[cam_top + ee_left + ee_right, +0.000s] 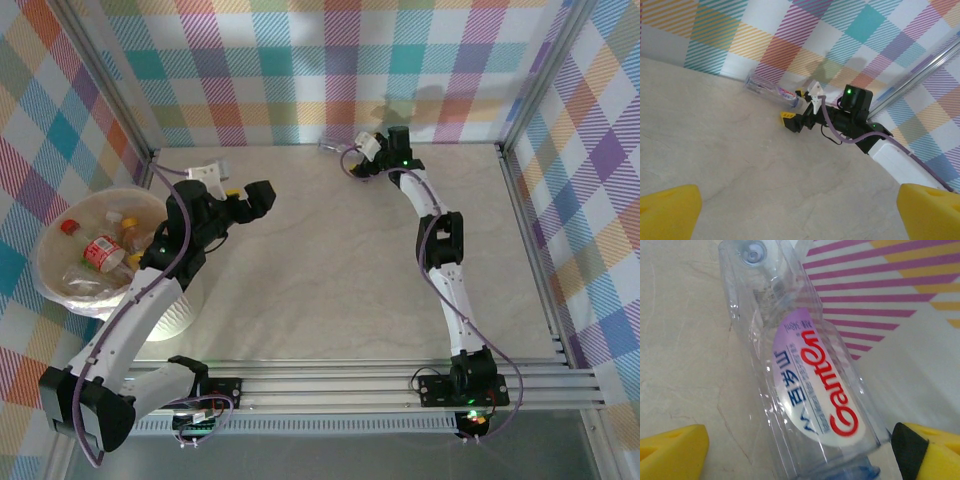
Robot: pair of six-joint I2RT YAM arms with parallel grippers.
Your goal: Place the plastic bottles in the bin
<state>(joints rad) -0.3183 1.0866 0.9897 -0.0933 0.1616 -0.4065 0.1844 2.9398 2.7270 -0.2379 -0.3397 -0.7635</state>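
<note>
right claw [800, 452]: standing spread, straddling the bottle [810, 380], whose near end is running off-frame
left claw [800, 212]: hanging spread, fingertips [670, 210] cropped

- A robotics lab test cell, not a lived-in room: the left arm [140, 310] and the right arm [445, 270] stand bolted to aluminium rails [340, 385] at the table's near edge
- Bare aluminium posts [114, 88] frame the space like a booth
- The walls [330, 60] are flat panels in a bright multicoloured check, more backdrop than room decor
- The tabletop [320, 260] is a plain, pale, marble-look sheet
- Purple cables [828, 120] run exposed along the arms, and a green status light [848, 92] glows on the right arm's wrist
- A white bin [95, 196] holding plastic bottles [103, 252] stands beside the left arm
</note>
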